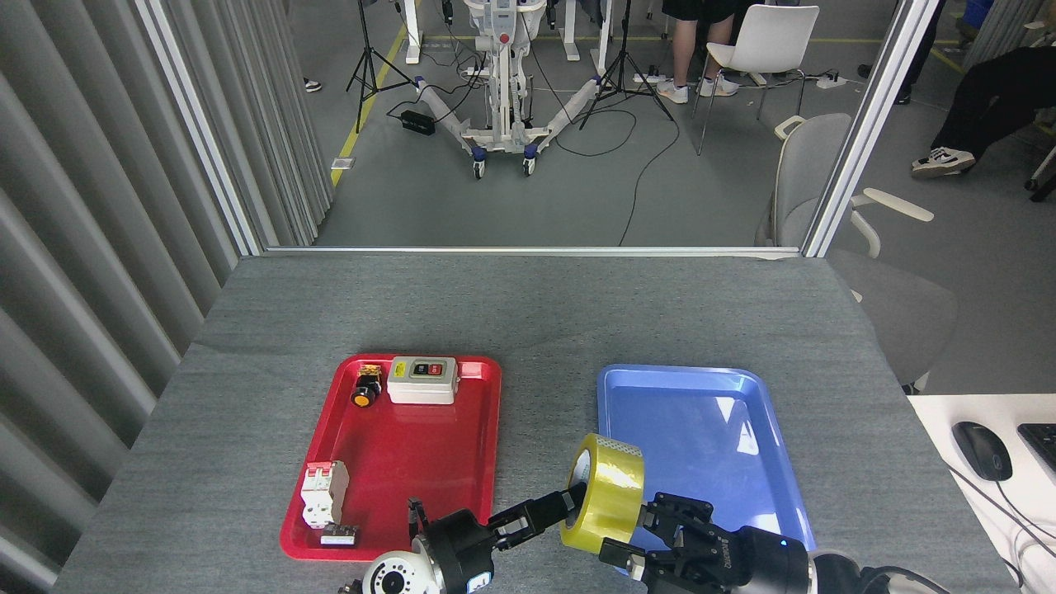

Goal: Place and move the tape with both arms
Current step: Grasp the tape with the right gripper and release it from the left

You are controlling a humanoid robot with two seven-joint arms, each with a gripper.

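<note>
The tape [609, 495], a yellow roll with a white core, stands on edge in the air between the red tray [412, 462] and the blue tray [701, 429], near the table's front edge. My left gripper [554, 510] comes from the lower left; its black fingers [528, 518] reach into the roll's core and hold it. From the lower right, my right gripper [639, 530] has its fingers [672, 507] spread, one above and one below, against the roll's right side.
The red tray holds a grey switch box [422, 379], a yellow-capped push button [365, 388] and a white circuit breaker [323, 492]. Nothing lies in the blue tray. A desk with a mouse [982, 450] adjoins at the right. Chairs and people's legs are beyond the table.
</note>
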